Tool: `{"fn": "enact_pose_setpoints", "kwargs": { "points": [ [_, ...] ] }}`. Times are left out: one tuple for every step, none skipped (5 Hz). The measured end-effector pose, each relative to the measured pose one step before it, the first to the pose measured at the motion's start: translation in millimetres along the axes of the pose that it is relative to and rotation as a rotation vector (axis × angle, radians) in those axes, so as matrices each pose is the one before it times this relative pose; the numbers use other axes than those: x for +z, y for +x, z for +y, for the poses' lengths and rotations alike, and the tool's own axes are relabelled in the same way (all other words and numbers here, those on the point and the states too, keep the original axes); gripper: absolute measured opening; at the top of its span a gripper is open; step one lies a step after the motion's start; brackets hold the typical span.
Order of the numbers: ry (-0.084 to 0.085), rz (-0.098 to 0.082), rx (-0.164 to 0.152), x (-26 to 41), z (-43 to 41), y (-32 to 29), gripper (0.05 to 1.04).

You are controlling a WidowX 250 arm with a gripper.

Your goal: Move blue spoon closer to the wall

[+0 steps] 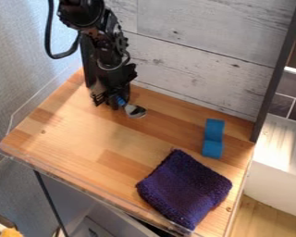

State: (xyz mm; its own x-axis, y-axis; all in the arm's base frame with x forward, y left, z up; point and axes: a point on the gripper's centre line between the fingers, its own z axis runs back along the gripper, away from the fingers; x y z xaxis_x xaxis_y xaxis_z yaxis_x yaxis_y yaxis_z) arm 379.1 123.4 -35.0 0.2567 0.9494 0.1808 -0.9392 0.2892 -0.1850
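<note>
Seeing a blue-handled, grey-bowled spoon (135, 111) at the black gripper (107, 104), near the whitewashed plank wall (194, 62); being unable to tell the jaws' opening or hold. Finding a curved blue block (212, 138) and thick purple cloth (184, 187) on the wooden tabletop (83, 132).

A wooden tabletop (83, 134) in light and darker brown strips spreads beneath the gripper (107, 102). Just beside the gripper, to its right in view, is the grey bowl of the blue spoon (135, 111). Well apart, farther right and slightly lower, is a blue notched block (213, 138); a dark purple cloth (184, 189) lies well below and right of the gripper.
</note>
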Motion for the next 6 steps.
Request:
{"fn": "enact_pose_setpoints", "kwargs": {
  "points": [
    [0.0144,0.0121,-0.0009,-6.83,-2.3,0.68,0.363],
    [0.0189,0.0037,-0.0023,-1.13,-1.21,1.43,0.433],
    [0.023,0.022,-0.0116,-1.02,1.22,-1.26,0.745],
    [-0.0037,0.0033,-0.0047,-0.45,-0.1,-0.89,0.989],
    [-0.0073,0.0002,-0.0076,0.77,0.72,-1.28,1.003],
    [0.0033,0.0064,-0.0043,2.77,2.36,-2.14,1.001]
  ]
}}
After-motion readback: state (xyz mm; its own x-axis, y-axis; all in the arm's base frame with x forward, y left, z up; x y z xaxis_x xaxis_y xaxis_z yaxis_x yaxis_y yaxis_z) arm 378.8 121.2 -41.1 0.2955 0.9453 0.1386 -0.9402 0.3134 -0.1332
